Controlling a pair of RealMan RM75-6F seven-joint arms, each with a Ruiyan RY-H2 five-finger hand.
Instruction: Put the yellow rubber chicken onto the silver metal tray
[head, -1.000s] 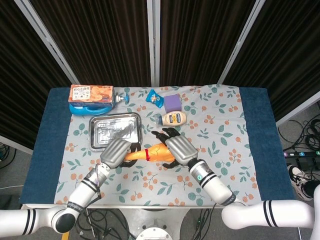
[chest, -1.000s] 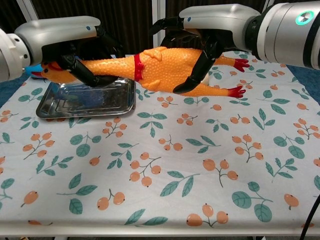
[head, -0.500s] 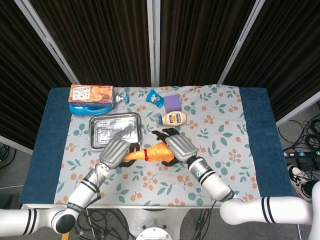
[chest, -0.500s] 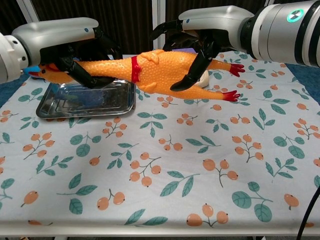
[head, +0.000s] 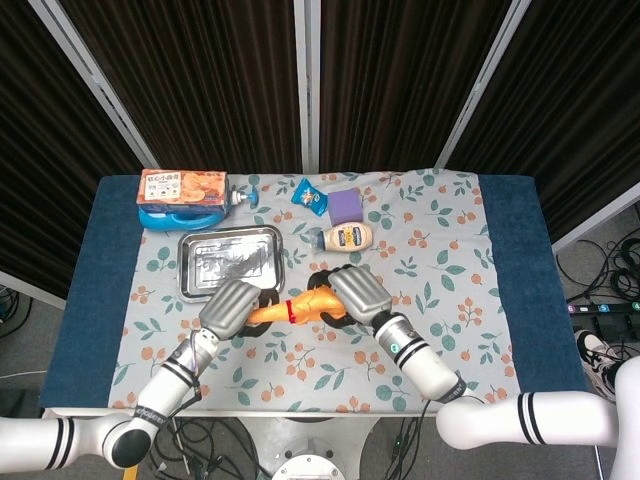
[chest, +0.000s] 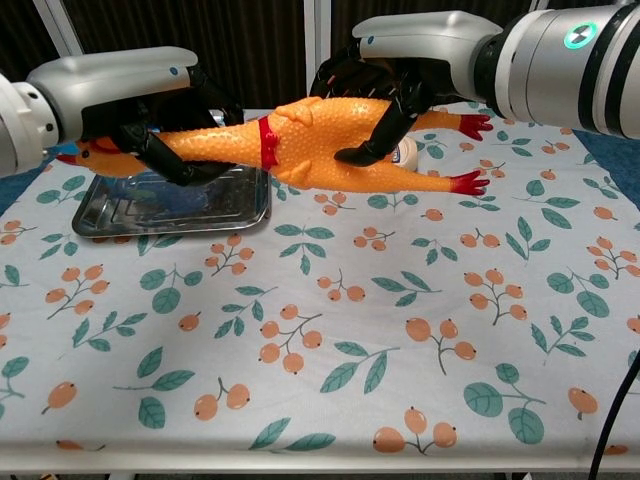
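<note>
The yellow rubber chicken (chest: 300, 150) with a red collar hangs above the cloth, held lengthwise by both hands. My left hand (chest: 150, 105) grips its neck and head end, just over the near edge of the silver metal tray (chest: 120, 215). My right hand (chest: 390, 85) grips the body, its red feet sticking out to the right. From the head view the chicken (head: 300, 307) shows between the left hand (head: 230, 308) and the right hand (head: 352, 293), in front of the tray (head: 230, 262).
Behind the tray lie an orange snack box on a blue container (head: 180, 197), a blue packet (head: 310, 196), a purple block (head: 345, 206) and a mayonnaise bottle (head: 348, 237). The floral cloth (chest: 330, 350) is bare toward the front.
The chicken's head end has dipped a little toward the tray while the right hand shifted its hold on the body; the pair drifted slightly left.
</note>
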